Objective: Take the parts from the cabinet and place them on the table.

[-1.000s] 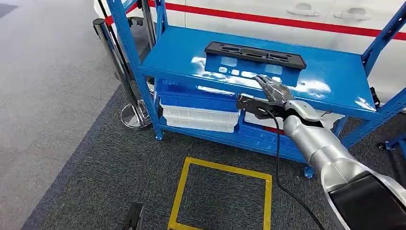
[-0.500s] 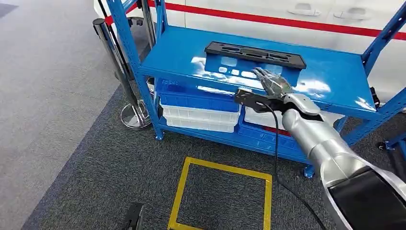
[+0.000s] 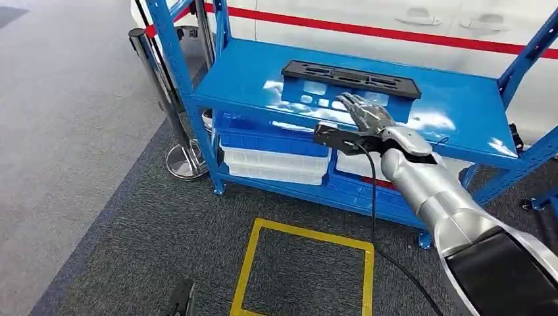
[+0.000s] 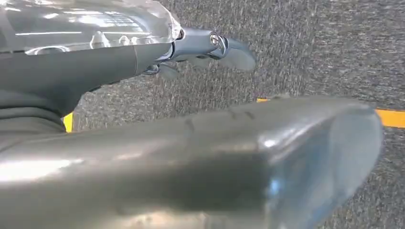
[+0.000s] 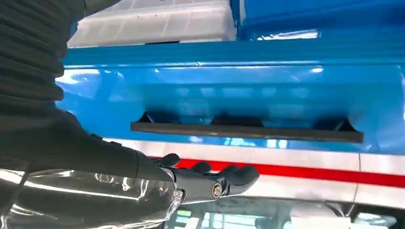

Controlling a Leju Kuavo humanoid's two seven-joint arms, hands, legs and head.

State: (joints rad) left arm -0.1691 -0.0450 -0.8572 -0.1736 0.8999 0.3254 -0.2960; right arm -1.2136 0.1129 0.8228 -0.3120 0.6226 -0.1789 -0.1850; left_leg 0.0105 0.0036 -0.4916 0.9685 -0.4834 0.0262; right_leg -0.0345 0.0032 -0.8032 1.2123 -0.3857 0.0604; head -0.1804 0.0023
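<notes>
At the far left of the head view a chrome stanchion post (image 3: pixel 158 85) stands on a round base on the grey carpet (image 3: pixel 79 164), just beside the left front leg of the blue shelving rack (image 3: pixel 454 105). On the floor in front of the rack, a square outline of yellow tape (image 3: pixel 306 236) is laid on the darker carpet. On the rack's lower shelf, toward its left end, white plastic bins (image 3: pixel 273 163) sit stacked under a blue bin (image 3: pixel 270 138), with more blue bins (image 3: pixel 358 187) to their right.

The task's part, a long black plastic part (image 3: pixel 351 76) with slotted openings, lies flat on the rack's top shelf, near the back edge and about midway between the shelf's left and right ends. Its shape mirrors in the glossy blue surface in front of it.

The right hand (image 3: pixel 365 113) reaches over the front edge of the top shelf, just in front of the black part and apart from it. In the right wrist view the right hand (image 5: pixel 210 179) has its dark fingers (image 5: pixel 239 174) stretched out side by side and holds nothing.

The left hand (image 4: pixel 200 47) hangs over the grey carpet; its fingers are stretched out open. Behind the rack stands a white car with a red barrier belt stretched in front of it.
</notes>
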